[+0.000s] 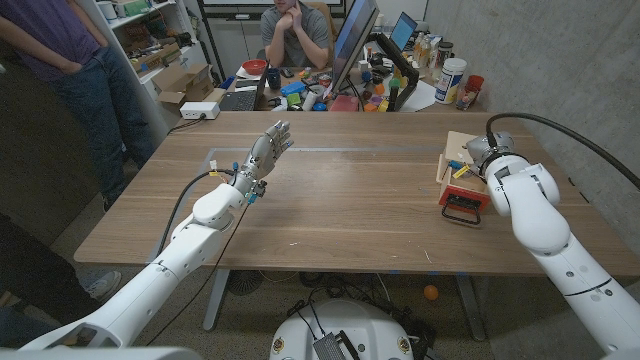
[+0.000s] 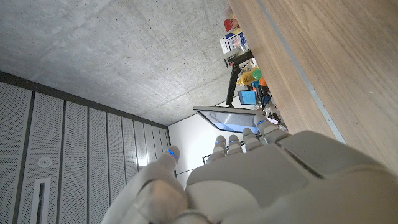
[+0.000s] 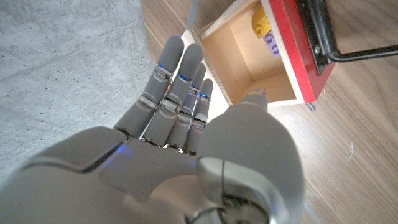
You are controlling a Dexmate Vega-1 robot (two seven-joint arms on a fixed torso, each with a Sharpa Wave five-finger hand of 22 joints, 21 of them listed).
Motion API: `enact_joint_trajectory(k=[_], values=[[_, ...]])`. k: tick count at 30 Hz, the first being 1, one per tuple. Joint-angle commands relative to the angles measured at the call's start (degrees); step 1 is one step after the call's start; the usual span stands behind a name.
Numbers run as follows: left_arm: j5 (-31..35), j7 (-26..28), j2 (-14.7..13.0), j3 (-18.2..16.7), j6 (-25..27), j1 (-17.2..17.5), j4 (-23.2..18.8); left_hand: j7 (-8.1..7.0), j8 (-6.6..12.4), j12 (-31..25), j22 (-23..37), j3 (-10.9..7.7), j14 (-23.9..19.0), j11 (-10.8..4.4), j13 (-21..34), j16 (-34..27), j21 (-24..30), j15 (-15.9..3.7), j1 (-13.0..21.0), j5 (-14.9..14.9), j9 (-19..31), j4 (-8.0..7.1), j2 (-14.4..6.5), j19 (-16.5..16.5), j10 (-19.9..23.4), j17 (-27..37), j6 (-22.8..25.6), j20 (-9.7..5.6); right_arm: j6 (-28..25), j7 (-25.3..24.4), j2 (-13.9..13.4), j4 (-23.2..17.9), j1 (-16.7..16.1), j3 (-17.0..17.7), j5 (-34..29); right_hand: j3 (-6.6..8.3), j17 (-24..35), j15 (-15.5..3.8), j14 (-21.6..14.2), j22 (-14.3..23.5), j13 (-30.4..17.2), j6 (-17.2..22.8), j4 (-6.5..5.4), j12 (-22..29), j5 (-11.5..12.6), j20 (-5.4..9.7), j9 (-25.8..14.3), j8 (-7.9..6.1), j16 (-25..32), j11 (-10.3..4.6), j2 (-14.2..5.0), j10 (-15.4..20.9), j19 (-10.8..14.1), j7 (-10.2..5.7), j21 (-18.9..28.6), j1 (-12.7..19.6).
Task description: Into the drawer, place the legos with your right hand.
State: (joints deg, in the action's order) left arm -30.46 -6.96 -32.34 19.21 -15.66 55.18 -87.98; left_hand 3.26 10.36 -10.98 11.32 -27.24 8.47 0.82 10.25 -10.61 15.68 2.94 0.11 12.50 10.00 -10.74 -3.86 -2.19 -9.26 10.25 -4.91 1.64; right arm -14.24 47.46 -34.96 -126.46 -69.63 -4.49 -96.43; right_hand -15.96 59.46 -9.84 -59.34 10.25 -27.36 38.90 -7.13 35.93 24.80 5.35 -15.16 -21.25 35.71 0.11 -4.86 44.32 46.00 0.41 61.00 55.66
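R hand (image 3: 186, 155) sits nearest in the right wrist view, fingers (image 3: 177, 81) straight, slightly apart, holding nothing. Just past the fingertips is the drawer (image 3: 249, 59), pulled open, pale wood inside, red front (image 3: 298, 46) w/ a black handle (image 3: 339, 46). Legos (image 3: 266, 31), yellow and purple pieces, lie inside against the red front, off to the thumb side of the fingers, not touching them. Their long axis prob runs along the front panel, but pieces are small and part cut off, so can't be sure.

Head view adds the wider layout: drawer (image 1: 462, 180) near the table (image 1: 350, 200) edge on the robot's R side, handle toward the robot, R arm partly covering it; legos (image 1: 460, 171) can't be made out there.

L hand (image 1: 268, 152) is well apart over mid-table, fingers extended and spread, gripping nothing. Left wrist view shows its palm side.

Beyond the table: cluttered desk w/ a monitor (image 1: 352, 40), a seated person (image 1: 295, 30), and a standing person (image 1: 70, 70).
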Motion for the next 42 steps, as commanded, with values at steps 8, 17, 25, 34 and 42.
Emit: enact_joint_trajectory(k=[8,17,25,34,42], values=[[0.0,0.4,-0.3,-0.2,-0.1,0.8,-1.0,0.0,0.16,-0.2,0.1,0.25,0.1,0.29,0.1,0.0,-0.1,0.28,-0.2,0.4,0.2,-0.18,-5.9,0.1,0.0,0.1,-0.1,0.52,0.4,-1.6,1.5,-3.0,-1.5,2.2,-1.7,-1.23,-0.6,-2.42,-0.3,0.0,-0.1,0.7,-0.35,-0.4,0.5,0.97,0.2,0.87,-0.6,-0.15,-0.7,0.0,-0.8,-0.24,-0.7,-0.1],[0.0,0.5,-0.6,-0.3,-0.1,1.4,-1.7,-0.03,0.15,-0.2,0.1,0.3,0.1,0.31,0.1,0.0,-0.2,0.32,-0.2,0.4,0.2,-0.18,-5.9,0.1,0.0,0.1,-0.1,0.52,0.6,-3.3,2.7,-4.2,-2.6,3.6,-1.3,-2.0,-2.2,-2.37,0.5,-0.1,0.2,0.4,-0.71,-0.9,0.8,1.03,0.5,1.99,-2.3,-0.03,-0.91,-0.9,-1.3,-0.34,-1.5,-0.3],[0.0,0.7,-0.9,-0.6,-0.5,2.0,-2.1,0.0,0.16,-0.1,0.1,0.35,0.2,0.36,0.1,0.0,-0.2,0.34,-0.2,0.4,0.2,-0.18,-5.9,0.1,-0.1,0.1,-0.1,0.54,0.6,-4.6,3.7,-5.3,-3.0,4.3,-2.3,-2.47,-3.6,-2.19,0.7,-0.2,0.3,0.4,-1.07,-0.8,0.9,0.65,0.6,2.66,-3.6,-0.15,-1.12,-0.9,-1.6,-0.23,-2.1,-0.8],[-0.1,0.8,-0.9,-0.8,-1.0,2.2,-2.1,-0.04,0.17,-0.1,0.1,0.41,0.2,0.31,0.1,0.0,-0.2,0.33,-0.2,0.4,0.2,-0.18,-5.9,0.1,-0.1,0.1,0.0,0.54,1.1,-5.2,4.7,-5.8,-2.6,4.7,-3.3,-2.89,-5.7,-2.12,2.6,-0.3,0.4,0.0,-1.21,-1.1,1.2,-0.03,0.5,3.8,-6.2,-0.3,-1.3,-2.3,-2.5,-0.58,-3.4,-1.0],[0.0,0.6,-0.8,-0.7,-1.0,2.0,-2.0,0.04,0.17,-0.1,0.1,0.46,0.2,0.31,0.1,0.0,-0.2,0.31,-0.2,0.4,0.2,-0.18,-5.9,0.1,-0.1,0.1,0.0,0.57,1.8,-5.1,5.2,-6.0,-2.0,5.1,-3.7,-2.92,-8.8,-1.92,5.4,-0.3,0.4,-1.1,-0.98,-1.3,1.6,-0.14,0.0,5.06,-10.2,-0.71,-1.65,-4.1,-3.6,-1.23,-5.0,-0.4]])
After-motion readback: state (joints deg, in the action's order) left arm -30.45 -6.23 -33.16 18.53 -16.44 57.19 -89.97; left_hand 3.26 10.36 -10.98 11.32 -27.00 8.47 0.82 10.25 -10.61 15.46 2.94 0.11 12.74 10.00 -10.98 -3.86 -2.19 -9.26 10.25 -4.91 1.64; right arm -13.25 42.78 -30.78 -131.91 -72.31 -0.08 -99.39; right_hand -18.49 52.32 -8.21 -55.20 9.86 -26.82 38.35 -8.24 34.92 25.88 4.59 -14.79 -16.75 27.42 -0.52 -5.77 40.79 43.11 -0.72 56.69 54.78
